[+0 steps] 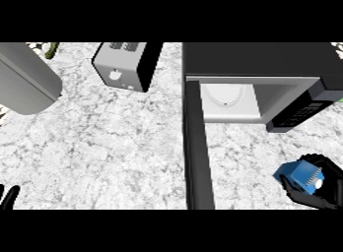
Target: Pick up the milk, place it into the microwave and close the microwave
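Head view: right hand [333, 190] is clasping the blue milk carton [298, 173] near the open microwave [261, 60], left hand [3, 196] resting straight-fingered.

Only the straight fingertips of the left hand [10, 197] rise above the lower edge. The right hand [330, 191] curls round the milk [298, 174], hiding part of it. The microwave [261, 61] and toaster [122, 66] are cut off at the top. The door [198, 157] runs past the lower edge.
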Available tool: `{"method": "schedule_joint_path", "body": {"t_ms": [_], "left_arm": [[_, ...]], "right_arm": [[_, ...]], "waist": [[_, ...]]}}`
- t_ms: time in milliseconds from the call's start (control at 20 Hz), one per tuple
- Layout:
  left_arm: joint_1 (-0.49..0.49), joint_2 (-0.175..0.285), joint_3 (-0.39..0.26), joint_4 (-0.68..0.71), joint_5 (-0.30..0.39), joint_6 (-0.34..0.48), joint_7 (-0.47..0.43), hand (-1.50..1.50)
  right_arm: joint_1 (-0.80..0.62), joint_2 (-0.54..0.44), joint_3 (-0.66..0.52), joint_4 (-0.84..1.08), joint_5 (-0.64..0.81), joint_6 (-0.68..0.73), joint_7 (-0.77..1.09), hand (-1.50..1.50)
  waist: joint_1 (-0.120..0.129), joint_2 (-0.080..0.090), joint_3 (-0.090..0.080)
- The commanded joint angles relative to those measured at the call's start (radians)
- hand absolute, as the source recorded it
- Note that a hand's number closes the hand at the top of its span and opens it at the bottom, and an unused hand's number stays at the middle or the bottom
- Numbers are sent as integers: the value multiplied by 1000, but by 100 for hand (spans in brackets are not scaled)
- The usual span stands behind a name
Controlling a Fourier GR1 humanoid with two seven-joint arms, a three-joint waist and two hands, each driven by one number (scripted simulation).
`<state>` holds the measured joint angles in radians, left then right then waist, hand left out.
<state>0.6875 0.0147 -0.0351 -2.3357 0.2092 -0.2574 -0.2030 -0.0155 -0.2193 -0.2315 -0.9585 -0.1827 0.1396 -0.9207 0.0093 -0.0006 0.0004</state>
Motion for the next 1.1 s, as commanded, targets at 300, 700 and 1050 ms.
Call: {"method": "schedule_joint_path", "body": {"t_ms": [300, 700, 1050], "left_arm": [[82, -6, 19, 66, 1, -82, -120, -150], [81, -14, 7, 11, 25, -47, -55, -150], [19, 23, 134, 64, 120, -94, -38, -150]], "right_arm": [[40, -15, 106, -157, 1, 162, 42, 150], [92, 85, 217, -547, 72, -46, 313, 150], [-84, 88, 230, -500, 184, -164, 473, 150]], "waist": [[-1, -3, -1], [-6, -3, -1], [1, -1, -1]]}}
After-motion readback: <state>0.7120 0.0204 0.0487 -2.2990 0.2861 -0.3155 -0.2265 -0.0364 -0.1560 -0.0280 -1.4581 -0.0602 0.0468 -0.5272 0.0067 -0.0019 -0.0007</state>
